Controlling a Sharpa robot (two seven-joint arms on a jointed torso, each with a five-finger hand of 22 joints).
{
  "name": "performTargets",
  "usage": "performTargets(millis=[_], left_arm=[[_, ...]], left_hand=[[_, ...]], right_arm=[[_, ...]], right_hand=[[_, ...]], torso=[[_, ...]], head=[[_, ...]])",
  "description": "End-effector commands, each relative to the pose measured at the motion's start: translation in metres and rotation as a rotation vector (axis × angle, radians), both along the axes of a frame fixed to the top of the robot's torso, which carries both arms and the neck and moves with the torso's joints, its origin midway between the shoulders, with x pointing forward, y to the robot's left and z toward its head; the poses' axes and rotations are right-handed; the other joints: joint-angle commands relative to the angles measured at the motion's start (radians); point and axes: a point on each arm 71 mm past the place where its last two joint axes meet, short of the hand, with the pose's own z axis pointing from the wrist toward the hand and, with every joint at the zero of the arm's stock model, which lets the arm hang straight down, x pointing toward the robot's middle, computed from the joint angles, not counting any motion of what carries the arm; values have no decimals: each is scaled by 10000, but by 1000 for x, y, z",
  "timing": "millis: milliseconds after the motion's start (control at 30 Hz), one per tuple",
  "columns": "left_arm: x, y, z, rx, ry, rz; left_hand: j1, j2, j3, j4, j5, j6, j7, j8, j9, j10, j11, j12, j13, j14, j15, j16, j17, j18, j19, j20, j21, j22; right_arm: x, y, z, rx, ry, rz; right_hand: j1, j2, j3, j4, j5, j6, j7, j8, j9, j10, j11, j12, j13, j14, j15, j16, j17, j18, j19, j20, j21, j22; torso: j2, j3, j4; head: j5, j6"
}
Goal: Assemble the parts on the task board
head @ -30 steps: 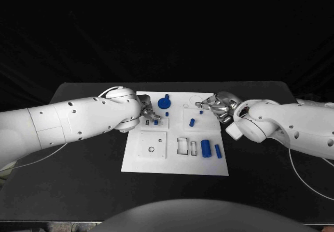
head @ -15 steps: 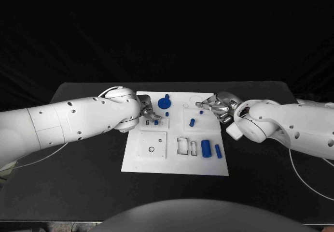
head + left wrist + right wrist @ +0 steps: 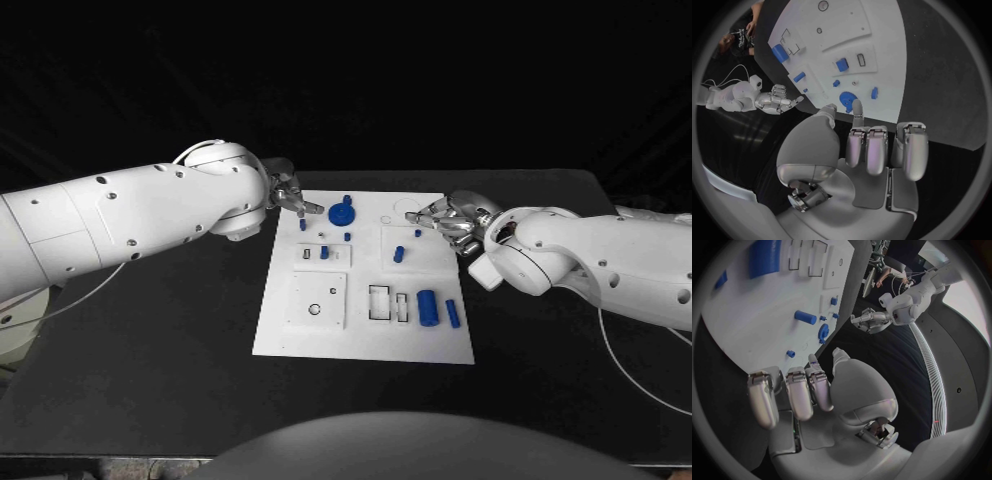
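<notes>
White flat board (image 3: pixel 325 335) lies mid black matte table (image 3: pixel 173 380), cut with round holes and rectangular slots. Blue round gear (image 3: pixel 340 212) at board's far edge; thick blue cylinder (image 3: pixel 427 305) and slimmer blue bar (image 3: pixel 453 313) lie near right edge; short blue peg (image 3: pixel 398 254) mid-board. Left hand (image 3: pixel 284 197), shiny silver, over far left corner, fingers partly curled, holding nothing. Right hand (image 3: pixel 444 220) at far right edge, fingers curled, empty

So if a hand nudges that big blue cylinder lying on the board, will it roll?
Probably: the large blue cylinder lies on its side on the flat task board, so a sideways push likely rolls it. It looks rigid, smooth, perhaps slippery.
</notes>
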Motion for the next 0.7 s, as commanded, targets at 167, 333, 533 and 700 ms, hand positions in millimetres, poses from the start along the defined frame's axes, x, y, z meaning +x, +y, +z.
performTargets(millis=[167,333,533,700], left_arm=[[17,8,2,-157,744,-814],[27,14,0,166,1155,-708],[35,19,-10,477,1406,-498],[39,20,-19,466,1398,-398]], left_hand=[[416,-38,-183,5,-49,-7,16,-175,-180,1039,23,25,2628,1027,43,26,2635,-74,1052,37,24,2635],[477,-27,-276,19,-64,-19,43,-292,-320,1039,41,25,2628,1027,55,26,2635,-74,1052,46,24,2635],[468,21,-318,19,-118,-16,58,-346,-392,1039,57,25,2628,1027,67,26,2635,-74,1052,50,24,2635],[459,53,-354,21,-170,-3,68,-378,-442,1039,67,25,2628,1027,77,26,2635,-74,1052,55,24,2635]], right_arm=[[-1,2,-1,3,86,187],[-1,2,-2,6,96,187],[-1,2,-2,12,105,202],[-2,3,-2,15,108,207]], right_hand=[[72,-9,-57,-19,24,-48,442,33,13,1030,62,-37,2609,1061,88,41,2634,-66,1047,34,45,2629],[72,-9,-57,-19,24,-48,442,33,13,1030,62,-37,2609,1061,88,41,2634,-66,1047,34,45,2629],[72,-9,-57,-19,24,-48,442,33,13,1030,62,-37,2609,1061,88,41,2634,-66,1047,34,45,2629],[72,-9,-57,-19,24,-48,442,33,13,1030,62,-37,2609,1061,88,41,2634,-66,1047,34,45,2629]], torso=[[16,-9,-7],[15,-8,-14],[19,-7,-8],[23,-11,-18]], head=[[17,113],[24,92],[7,112],[-11,129]])
